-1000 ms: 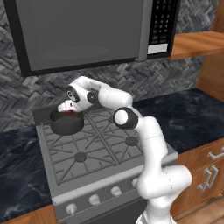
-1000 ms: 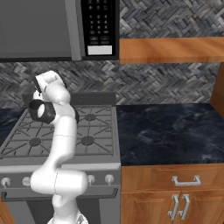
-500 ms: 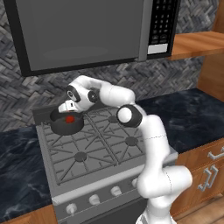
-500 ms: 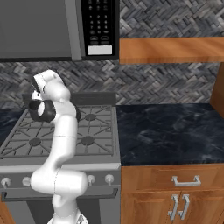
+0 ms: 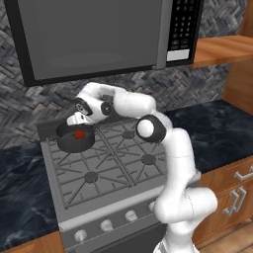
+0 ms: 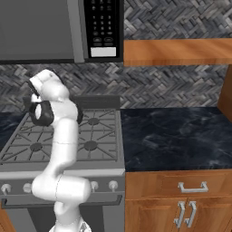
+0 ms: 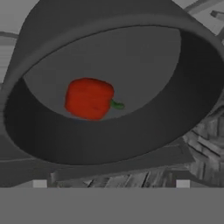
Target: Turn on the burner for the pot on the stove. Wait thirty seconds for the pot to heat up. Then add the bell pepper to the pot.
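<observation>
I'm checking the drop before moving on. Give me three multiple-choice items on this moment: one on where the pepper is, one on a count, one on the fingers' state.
1. Where is the bell pepper?
A. on the counter
B. inside the pot
C. between the fingers

2. How many burners does the stove have?
A. two
B. four
C. six

3. The gripper is:
A. open, holding nothing
B. shut on the pepper
C. shut on the pot rim

Key: 1 B, the hand view shows it lying on the pot floor. 2 B, four grate sections show. 3 A, the pepper lies free below.

Herringbone stone backsplash (image 6: 181, 86), wooden cabinets (image 6: 181, 204)
</observation>
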You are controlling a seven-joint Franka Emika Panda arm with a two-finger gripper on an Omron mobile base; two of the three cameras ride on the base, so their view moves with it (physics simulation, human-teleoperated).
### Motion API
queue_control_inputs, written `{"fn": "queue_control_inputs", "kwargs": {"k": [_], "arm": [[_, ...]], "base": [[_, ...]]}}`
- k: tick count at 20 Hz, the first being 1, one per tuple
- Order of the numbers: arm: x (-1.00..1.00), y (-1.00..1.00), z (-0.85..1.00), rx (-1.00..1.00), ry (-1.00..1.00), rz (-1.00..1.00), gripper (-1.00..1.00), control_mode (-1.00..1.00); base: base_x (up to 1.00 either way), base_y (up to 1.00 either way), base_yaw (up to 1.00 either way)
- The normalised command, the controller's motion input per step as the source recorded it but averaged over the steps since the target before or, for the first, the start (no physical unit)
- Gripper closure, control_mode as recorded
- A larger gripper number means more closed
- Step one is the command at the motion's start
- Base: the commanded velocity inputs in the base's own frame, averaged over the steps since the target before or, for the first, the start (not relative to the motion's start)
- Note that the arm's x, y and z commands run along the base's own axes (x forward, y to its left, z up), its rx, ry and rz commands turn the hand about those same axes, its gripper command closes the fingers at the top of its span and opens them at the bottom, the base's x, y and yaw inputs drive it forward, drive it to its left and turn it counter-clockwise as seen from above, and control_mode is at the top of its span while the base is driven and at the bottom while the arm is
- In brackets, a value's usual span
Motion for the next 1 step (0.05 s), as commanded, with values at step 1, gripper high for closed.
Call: {"fn": "queue_control_inputs", "kwargs": {"k": [1], "arm": [[-0.38,-0.09,0.0,0.0,-0.28,0.0,-1.0,-1.0]], "base": [[0.0,0.0,0.0]]}}
